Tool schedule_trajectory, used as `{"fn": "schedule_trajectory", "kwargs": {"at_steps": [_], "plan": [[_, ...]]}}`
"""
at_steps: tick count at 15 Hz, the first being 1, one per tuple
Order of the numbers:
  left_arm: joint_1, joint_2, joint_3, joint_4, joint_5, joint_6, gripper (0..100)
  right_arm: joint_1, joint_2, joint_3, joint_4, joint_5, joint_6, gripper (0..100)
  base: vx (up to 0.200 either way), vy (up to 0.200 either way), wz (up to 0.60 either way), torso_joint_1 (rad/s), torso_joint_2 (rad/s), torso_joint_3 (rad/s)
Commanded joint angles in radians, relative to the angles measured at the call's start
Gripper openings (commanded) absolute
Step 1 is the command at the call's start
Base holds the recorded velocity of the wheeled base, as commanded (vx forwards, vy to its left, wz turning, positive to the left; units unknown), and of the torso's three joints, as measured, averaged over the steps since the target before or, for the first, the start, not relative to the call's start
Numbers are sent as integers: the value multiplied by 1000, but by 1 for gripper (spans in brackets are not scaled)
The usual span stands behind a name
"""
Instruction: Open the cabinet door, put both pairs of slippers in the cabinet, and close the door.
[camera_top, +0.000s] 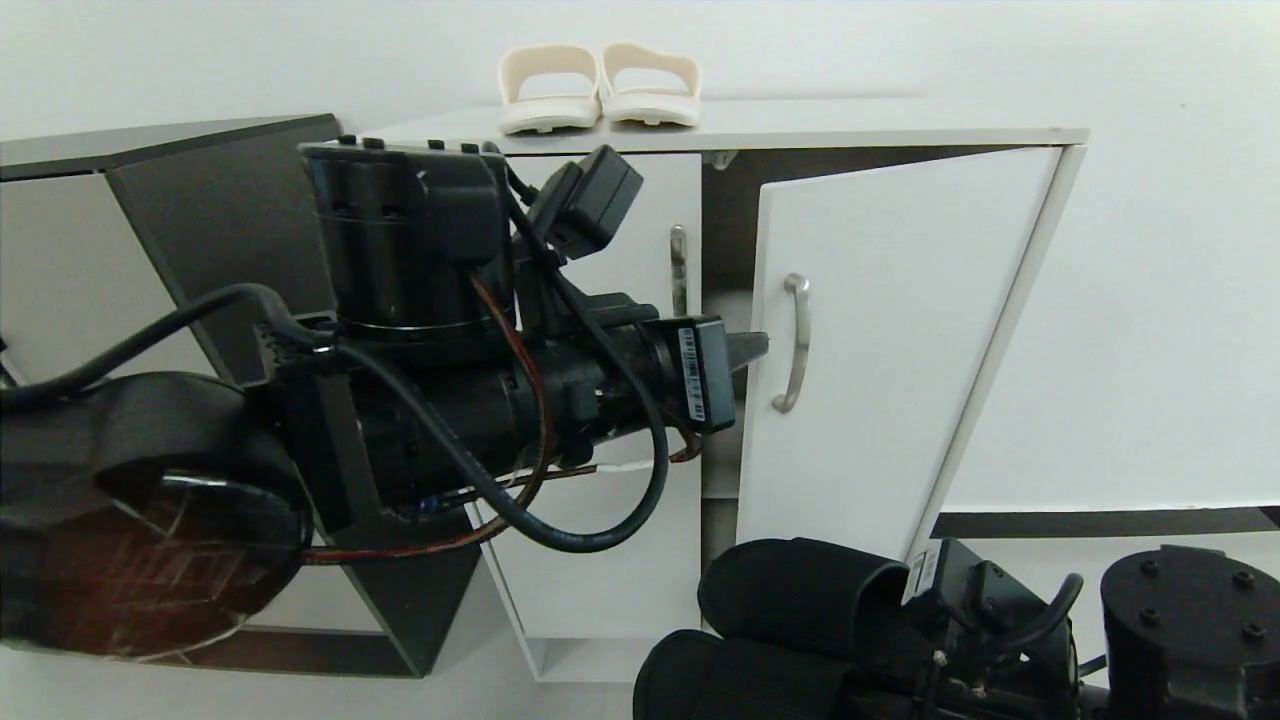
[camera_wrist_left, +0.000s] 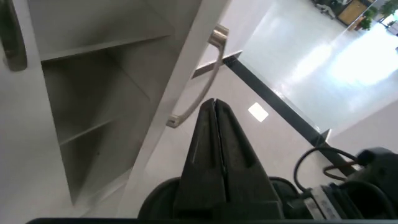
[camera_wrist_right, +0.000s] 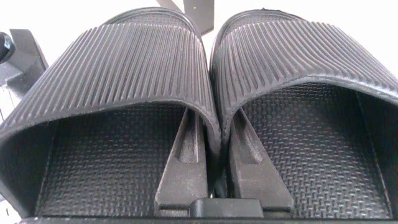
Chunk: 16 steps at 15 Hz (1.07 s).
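I'm looking past my left arm, which is blocking most of the white cabinet's closed left door; only part of its handle is peeking out. The right door is standing open, and the left gripper is hovering just beside that door's handle, its fingers pressed flat together on nothing. From the head camera the inside is showing only as a dark gap; the left wrist camera is giving me the bare shelves. The cream slippers are sitting side by side on the cabinet top. The black slippers are hanging low in front of the open door, cut off by the frame edge. The right gripper is pinching their touching inner walls, one finger inside each slipper.
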Motion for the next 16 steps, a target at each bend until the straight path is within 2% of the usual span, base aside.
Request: {"fn": "schedule_trajectory", "kwargs": {"at_steps": [1,4,5,6,10,16], "plan": [[35,-38,7,-2,-2,-9,0,1,3,0,-1,-1,-1,0,0,0,0,0,0,0],[96,36,-70,-2,-57,-27,0,11,3,0,-1,-2,-1,0,0,0,0,0,0,0],[110,73,-113,-2,-62,-45,0,11,3,0,-1,-2,-3,0,0,0,0,0,0,0],[122,111,-151,-2,-62,-50,0,12,3,0,-1,-2,-3,0,0,0,0,0,0,0],[131,234,-281,-19,-57,-44,0,12,13,0,-1,-2,-1,0,0,0,0,0,0,0],[131,251,-291,-36,-63,-47,0,24,47,-1,-2,-4,-1,0,0,0,0,0,0,0]]}}
